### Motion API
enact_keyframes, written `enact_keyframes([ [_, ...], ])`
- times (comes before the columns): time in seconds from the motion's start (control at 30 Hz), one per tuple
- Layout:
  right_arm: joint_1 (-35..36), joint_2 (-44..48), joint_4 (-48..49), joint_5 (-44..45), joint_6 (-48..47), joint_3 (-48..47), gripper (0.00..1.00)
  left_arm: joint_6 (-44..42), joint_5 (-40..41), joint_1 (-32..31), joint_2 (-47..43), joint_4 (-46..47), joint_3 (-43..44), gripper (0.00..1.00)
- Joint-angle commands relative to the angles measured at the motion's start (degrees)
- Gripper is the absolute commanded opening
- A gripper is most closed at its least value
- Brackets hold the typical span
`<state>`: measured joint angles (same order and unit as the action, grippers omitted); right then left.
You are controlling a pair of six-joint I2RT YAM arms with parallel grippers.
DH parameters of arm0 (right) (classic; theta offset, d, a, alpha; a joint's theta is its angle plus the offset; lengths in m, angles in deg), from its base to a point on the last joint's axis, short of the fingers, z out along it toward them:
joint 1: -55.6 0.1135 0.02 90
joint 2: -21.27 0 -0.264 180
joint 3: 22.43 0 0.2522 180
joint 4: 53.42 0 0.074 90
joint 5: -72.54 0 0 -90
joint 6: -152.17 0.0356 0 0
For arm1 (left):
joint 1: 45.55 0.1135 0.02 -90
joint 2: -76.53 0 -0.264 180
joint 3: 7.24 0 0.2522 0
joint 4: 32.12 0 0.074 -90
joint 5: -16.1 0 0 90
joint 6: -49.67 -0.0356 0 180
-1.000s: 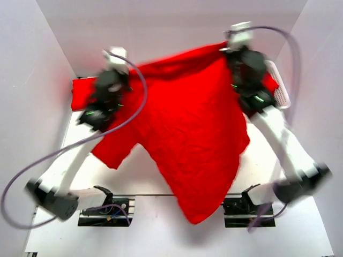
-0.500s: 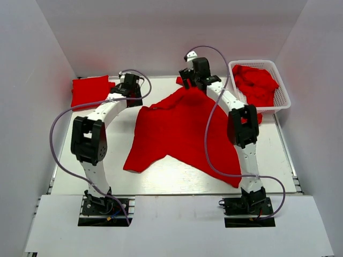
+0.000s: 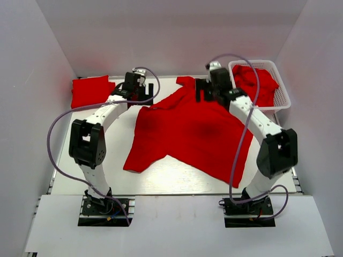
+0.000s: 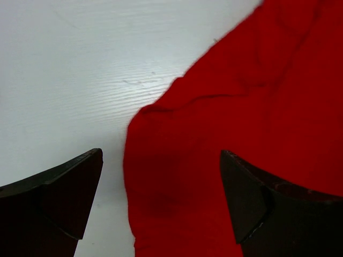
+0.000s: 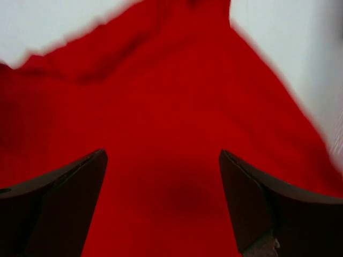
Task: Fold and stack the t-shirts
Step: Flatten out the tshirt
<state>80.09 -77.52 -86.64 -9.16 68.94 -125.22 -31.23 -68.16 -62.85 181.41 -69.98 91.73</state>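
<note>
- The white tabletop [image 3: 171,176] carries one bright red short-sleeved cloth t-shirt [image 3: 187,131], spread open across its middle. The shirt lies askew and creased, with one pointed corner reaching toward the near edge on the right.
- Risk: if it is folded as it lies, the slant and wrinkles would be locked in. The packet would come out lopsided and sit badly on a stack.
- Risk: a pull on the far side alone could drag the loose cloth across the smooth surface and bunch it rather than flatten it.
- The left end effector [image 4: 161,182] stands wide and holds nothing, poised over the shirt's far-left edge. If it closes there it may pinch only a thin hem and slip.
- The right end effector [image 5: 161,182] is also wide and empty, above the shirt's far portion. If it goes too deep it could gather two layers at once.
- A folded red shirt [image 3: 90,91] lies at the far-left corner, and a careless sweep of the left arm might nudge it.
- The white plastic lattice basket [image 3: 283,92] in the far-right corner holds more crumpled red shirts [image 3: 256,80], all lying inside it. The right arm or its cable could snag one of them.
- No brand, label or writing is legible anywhere.
</note>
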Motion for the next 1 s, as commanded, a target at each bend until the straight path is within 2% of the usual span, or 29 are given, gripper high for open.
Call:
enact_keyframes([
  [0.0, -0.1, 4.3, -4.3, 2.9, 9.7, 10.8, 0.90, -4.3, -11.9, -0.3, 5.9, 3.0, 5.4, 1.00],
  [0.2, -0.1, 7.7, -5.9, 2.0, 14.1, 21.9, 0.90, -11.6, -15.1, -2.1, 16.7, -0.1, 18.7, 1.00],
  [0.37, -0.1, 5.9, -8.8, 5.3, 16.2, 24.5, 0.90, -16.3, -13.2, -4.1, 24.0, -3.1, 26.4, 1.00],
  [0.4, -0.1, 6.0, -9.1, 6.5, 16.6, 24.9, 0.90, -16.8, -10.6, -5.2, 25.4, -3.1, 27.6, 1.00],
  [0.67, -0.4, 7.0, -9.5, 9.7, 18.8, 27.1, 0.90, -19.1, -7.1, -9.1, 27.2, -1.7, 27.6, 1.00],
  [0.8, -0.9, 6.8, -9.6, 9.9, 19.8, 28.1, 0.90, -20.4, -1.4, -10.8, 29.1, 0.3, 27.6, 1.00],
  [0.97, -1.5, 7.5, -9.6, 9.4, 20.0, 29.8, 0.90, -20.9, 5.9, -11.4, 33.7, -1.6, 33.0, 1.00],
])
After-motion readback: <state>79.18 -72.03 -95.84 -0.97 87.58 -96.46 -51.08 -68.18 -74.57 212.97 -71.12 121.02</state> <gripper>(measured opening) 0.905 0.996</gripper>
